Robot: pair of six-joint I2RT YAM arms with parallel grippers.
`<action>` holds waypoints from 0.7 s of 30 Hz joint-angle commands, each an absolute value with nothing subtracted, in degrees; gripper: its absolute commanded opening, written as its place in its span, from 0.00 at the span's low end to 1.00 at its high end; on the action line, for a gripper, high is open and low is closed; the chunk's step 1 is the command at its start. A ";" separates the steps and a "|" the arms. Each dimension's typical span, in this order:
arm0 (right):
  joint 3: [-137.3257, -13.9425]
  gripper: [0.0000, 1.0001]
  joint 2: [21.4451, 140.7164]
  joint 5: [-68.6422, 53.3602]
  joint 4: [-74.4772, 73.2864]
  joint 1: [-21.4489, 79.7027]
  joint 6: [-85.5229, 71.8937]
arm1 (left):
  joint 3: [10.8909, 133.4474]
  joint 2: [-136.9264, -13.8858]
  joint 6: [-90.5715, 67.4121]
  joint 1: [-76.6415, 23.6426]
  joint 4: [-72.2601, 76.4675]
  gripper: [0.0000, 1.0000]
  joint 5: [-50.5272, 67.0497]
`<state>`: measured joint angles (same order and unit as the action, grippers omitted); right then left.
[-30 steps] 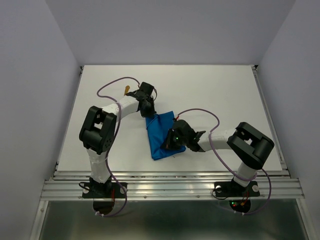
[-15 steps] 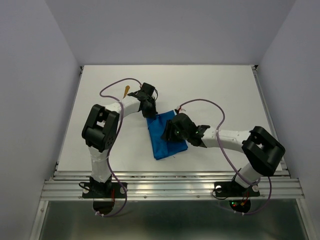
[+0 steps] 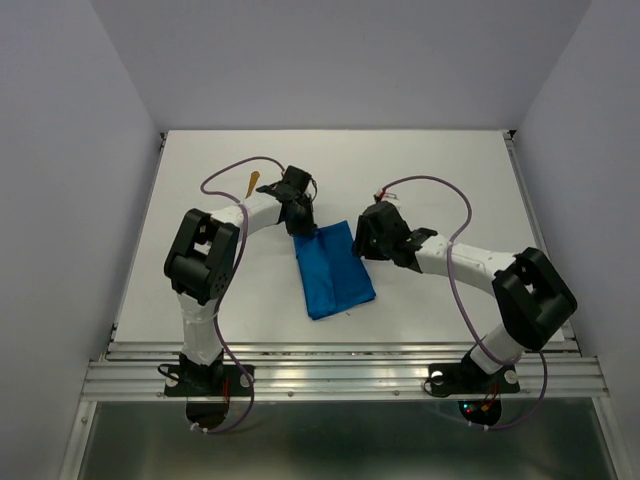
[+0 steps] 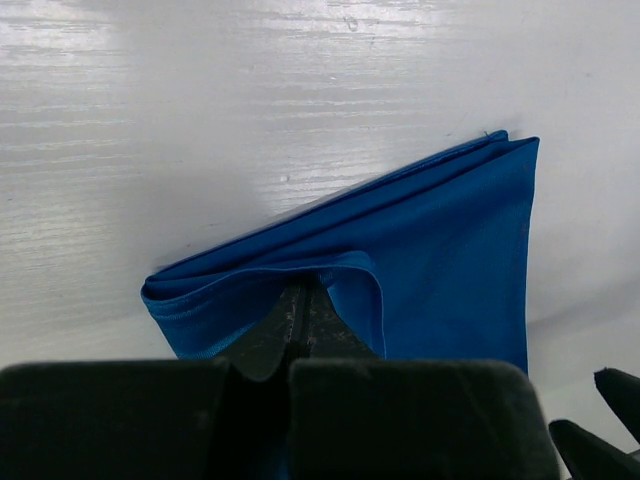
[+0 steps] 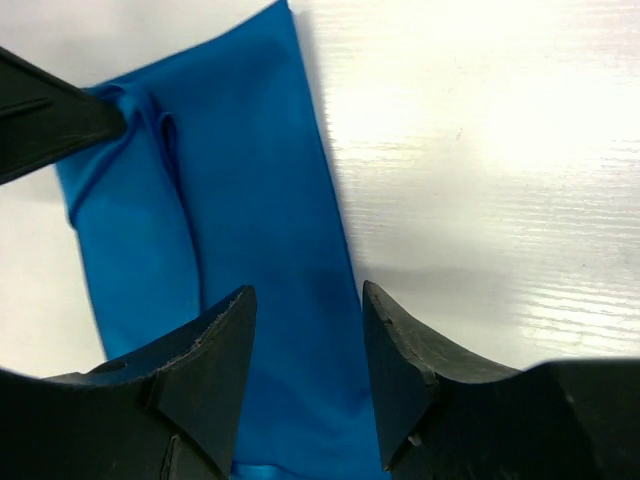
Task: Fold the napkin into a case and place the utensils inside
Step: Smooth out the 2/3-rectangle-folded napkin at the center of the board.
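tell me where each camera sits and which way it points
top external: fixed above and behind the arm bases, looking down at the table; the left arm and right arm show whole.
left wrist: on the left arm, looking along the left hand, shut on a fold of the napkin.
right wrist: on the right arm, looking down past the open right hand.
shared: both wrist views see the napkin; each catches the other hand's tips.

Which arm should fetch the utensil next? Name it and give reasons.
Right, probably. The right arm has open, empty jaws at the folded napkin's edge; the left arm has its jaws shut on the napkin's far corner. The utensil lies nearer the left arm, though.
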<state>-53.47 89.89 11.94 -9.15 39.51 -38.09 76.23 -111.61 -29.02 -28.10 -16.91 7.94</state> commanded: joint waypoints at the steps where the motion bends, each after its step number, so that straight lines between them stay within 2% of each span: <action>1: -53.79 0.53 91.93 11.16 -10.19 38.85 -34.11 | 78.05 -109.16 -29.09 -28.56 -16.52 0.00 8.26; 14: -59.41 0.48 101.07 9.84 -9.67 36.47 -29.97 | 78.84 -104.68 -29.53 -29.18 -18.19 0.00 4.66; 17: -59.59 0.48 101.60 9.84 -9.23 35.95 -29.62 | 79.10 -104.15 -29.44 -29.70 -19.16 0.05 3.17; 18: -59.59 0.48 101.60 9.84 -9.32 35.95 -29.45 | 79.19 -103.98 -29.44 -30.23 -19.42 0.10 2.64; 21: -59.59 0.44 101.43 9.75 -9.14 35.95 -29.44 | 79.45 -104.06 -29.79 -31.29 -20.21 0.16 1.67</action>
